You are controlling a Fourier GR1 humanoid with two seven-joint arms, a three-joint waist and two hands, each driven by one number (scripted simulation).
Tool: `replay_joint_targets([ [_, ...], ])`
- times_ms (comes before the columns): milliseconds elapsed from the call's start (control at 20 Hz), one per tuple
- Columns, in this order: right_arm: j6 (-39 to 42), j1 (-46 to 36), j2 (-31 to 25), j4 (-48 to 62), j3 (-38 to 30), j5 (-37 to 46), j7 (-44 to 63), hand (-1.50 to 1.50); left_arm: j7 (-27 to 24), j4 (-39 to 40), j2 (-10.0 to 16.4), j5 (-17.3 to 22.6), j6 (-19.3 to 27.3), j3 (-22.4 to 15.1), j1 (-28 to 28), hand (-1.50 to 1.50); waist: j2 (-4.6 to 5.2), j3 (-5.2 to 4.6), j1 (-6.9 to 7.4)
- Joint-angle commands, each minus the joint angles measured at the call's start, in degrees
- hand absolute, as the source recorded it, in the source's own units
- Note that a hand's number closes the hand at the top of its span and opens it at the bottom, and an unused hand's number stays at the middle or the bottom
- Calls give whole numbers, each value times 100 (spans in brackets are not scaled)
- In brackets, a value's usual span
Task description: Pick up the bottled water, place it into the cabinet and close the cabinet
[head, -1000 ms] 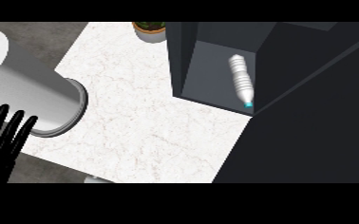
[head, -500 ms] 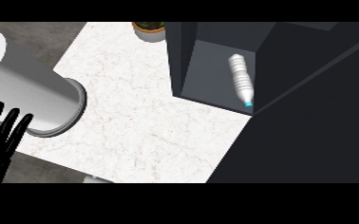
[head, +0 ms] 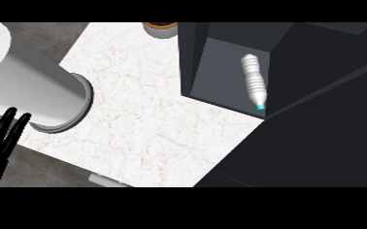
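Marble counter (head: 158, 126) across the middle, dark cabinet (head: 192, 53) from 12 to 3 o'clock, compartment open. Bottled water (head: 253, 80) on its side inside that compartment, about 2 o'clock, blue cap pointing to 5 o'clock and near the compartment's corner there. Placing looks done; closing not yet. Large dark panel (head: 308, 145) at 4 o'clock, probably the door, swung out. Left hand (head: 13, 131) at 8 o'clock by the edge, fingers straight and apart, holding nothing, resting below grey cylindrical container at 9 o'clock. Right hand not in view. Brown-rimmed pot (head: 160, 27) at 12 o'clock, cut off.

Risks:
- Bottle round and lying flat, so could roll toward the opening if the cabinet gets jolted.
- Cap close to that corner, so could catch the door and stop it short.
- Door edge hard to make out from this angle, so a push could land badly.
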Motion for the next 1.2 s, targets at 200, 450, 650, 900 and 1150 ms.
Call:
replay_joint_targets([
  [200,-490,-387,639,500,229,-514,572,150,13,50,63,62,-89,104,-76,-150,45,28,4],
  [450,-561,-1339,751,824,-120,-273,1176,150,49,186,49,49,-121,55,6,-150,-58,19,-27],
  [650,-596,-2097,920,1379,-334,-266,1583,150,75,163,62,89,-81,101,-57,-150,-83,47,-47],
  [900,-856,-3030,1376,2231,-568,-307,2072,150,78,218,30,138,-125,102,-89,-150,-100,63,-114],
  [1150,-1066,-3983,1835,3177,-776,-356,2550,150,73,263,58,132,-113,181,-110,-150,-131,89,-174],
])
